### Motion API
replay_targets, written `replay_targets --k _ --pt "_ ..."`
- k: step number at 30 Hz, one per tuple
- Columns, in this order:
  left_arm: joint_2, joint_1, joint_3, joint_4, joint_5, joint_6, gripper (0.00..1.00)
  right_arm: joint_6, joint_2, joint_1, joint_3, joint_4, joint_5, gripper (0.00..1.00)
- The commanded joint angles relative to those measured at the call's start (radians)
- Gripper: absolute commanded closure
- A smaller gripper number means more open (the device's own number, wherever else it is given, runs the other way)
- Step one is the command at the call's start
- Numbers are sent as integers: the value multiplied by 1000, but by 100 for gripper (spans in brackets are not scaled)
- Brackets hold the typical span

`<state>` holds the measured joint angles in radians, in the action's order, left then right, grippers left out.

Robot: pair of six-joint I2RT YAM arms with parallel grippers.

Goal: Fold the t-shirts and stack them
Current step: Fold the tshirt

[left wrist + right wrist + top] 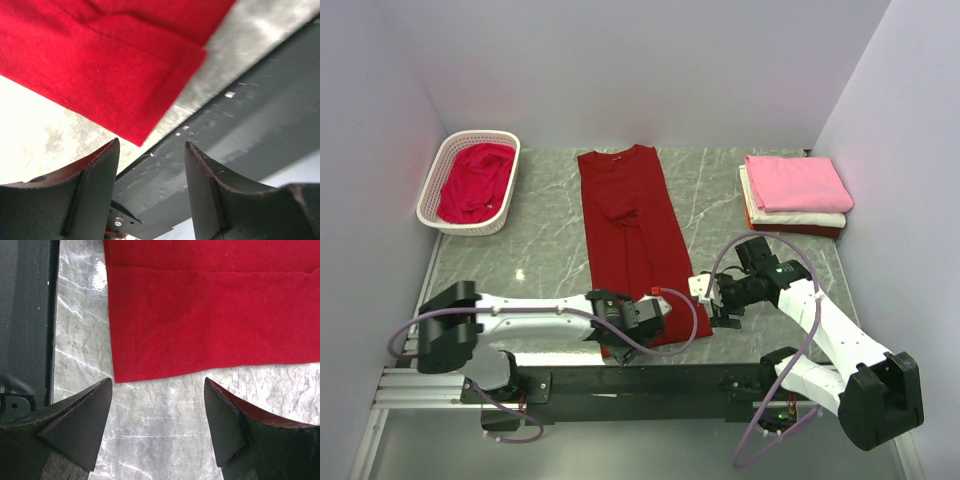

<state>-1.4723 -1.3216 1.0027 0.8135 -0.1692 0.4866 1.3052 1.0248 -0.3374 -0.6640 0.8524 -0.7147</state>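
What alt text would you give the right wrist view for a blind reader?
The hem corner of a dark red t-shirt lies flat on a grey marble table, just ahead of the right claw, whose two dark fingers stand open and empty. A black rail runs down the left edge.

Bare marble (720,200) flanks the red shirt (625,225) — basket (466,223) left, stack (795,192) right.

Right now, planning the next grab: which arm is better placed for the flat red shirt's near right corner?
Likely right. The right gripper, open, faces that corner of the red shirt from close by; the left gripper sits at the opposite corner.
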Motion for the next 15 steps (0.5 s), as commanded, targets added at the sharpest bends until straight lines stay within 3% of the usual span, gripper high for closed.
replay_targets --k 1,9,15 --pt "-80 -4 19 50 -66 63 40 22 -11 3 -11 5 -11 20" --pt "-164 1 22 7 -76 21 43 40 -15 -6 -3 16 -14 20" --pt "-194 9 8 -11 -52 6 48 43 -11 -81 27 -16 35 21"
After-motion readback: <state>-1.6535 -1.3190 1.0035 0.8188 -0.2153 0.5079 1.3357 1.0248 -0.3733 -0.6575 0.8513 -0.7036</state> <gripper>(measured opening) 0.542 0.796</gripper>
